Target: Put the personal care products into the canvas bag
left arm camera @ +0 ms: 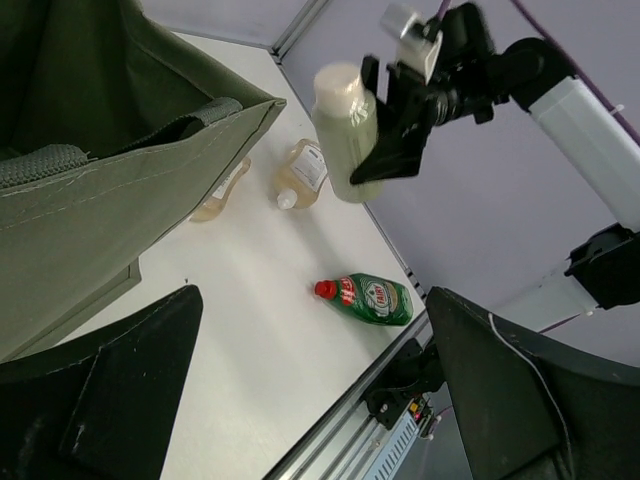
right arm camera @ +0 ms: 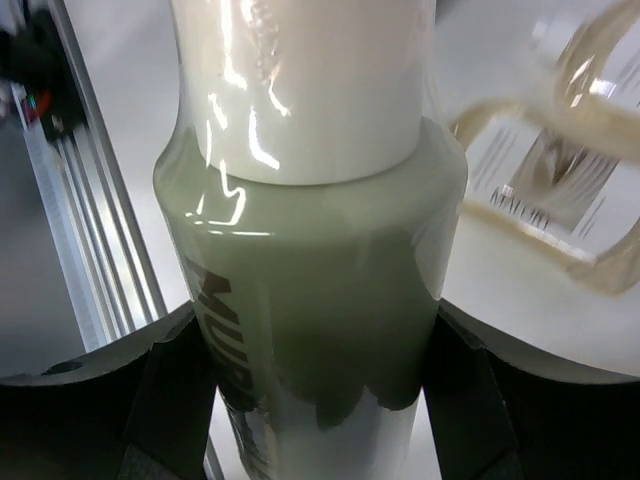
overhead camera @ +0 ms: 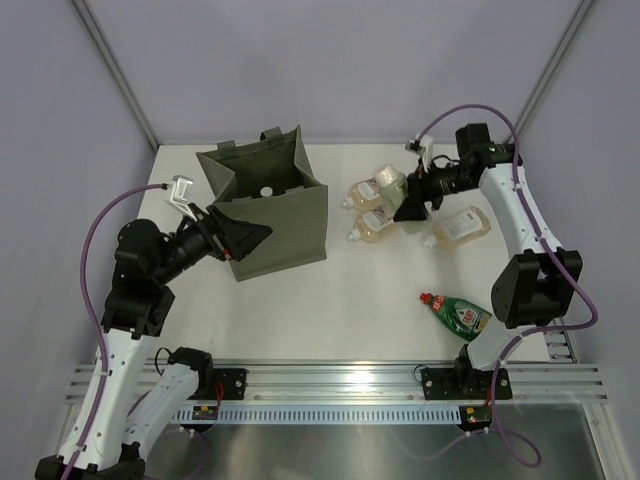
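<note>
Top cam looks down on table (overhead camera: 380, 295). Left wrist cam looks across it, sharing green bottle (overhead camera: 462, 317). Right wrist: extreme close-up, probably downward.

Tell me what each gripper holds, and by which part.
Right gripper grips the pale green bottle by its lower body, below the white cap. Left gripper is open, holding nothing.

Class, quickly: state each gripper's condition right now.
Left gripper: open, holding nothing.
Right gripper: closed on the pale green bottle.
</note>
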Controlling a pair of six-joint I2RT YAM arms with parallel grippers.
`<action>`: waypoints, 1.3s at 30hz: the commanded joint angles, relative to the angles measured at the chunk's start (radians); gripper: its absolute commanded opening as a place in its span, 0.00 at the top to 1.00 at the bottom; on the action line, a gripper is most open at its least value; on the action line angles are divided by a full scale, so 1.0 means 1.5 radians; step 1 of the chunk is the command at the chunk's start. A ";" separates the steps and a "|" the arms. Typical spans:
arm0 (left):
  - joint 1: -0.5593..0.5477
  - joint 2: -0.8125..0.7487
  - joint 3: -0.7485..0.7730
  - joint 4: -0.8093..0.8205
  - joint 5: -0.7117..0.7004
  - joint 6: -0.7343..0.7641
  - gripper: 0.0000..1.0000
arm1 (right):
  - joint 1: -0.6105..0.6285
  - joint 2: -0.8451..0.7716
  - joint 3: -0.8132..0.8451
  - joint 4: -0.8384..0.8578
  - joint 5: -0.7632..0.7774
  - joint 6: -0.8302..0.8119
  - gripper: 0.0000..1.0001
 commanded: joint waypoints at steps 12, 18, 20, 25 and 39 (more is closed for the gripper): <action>0.002 -0.044 0.036 -0.083 -0.061 0.059 0.01 | 0.329 0.174 0.584 0.409 0.307 0.711 1.00; 0.002 -0.090 0.025 -0.140 -0.105 0.071 0.01 | 0.439 0.244 0.594 0.566 0.487 0.728 1.00; 0.002 -0.102 0.019 -0.157 -0.119 0.074 0.01 | 0.457 0.285 0.628 0.565 0.521 0.749 1.00; 0.002 -0.142 0.015 -0.215 -0.164 0.092 0.01 | 0.479 0.320 0.595 0.576 0.508 0.756 1.00; 0.002 -0.212 -0.011 -0.277 -0.233 0.131 0.01 | 0.549 0.377 0.481 0.579 0.455 0.684 0.89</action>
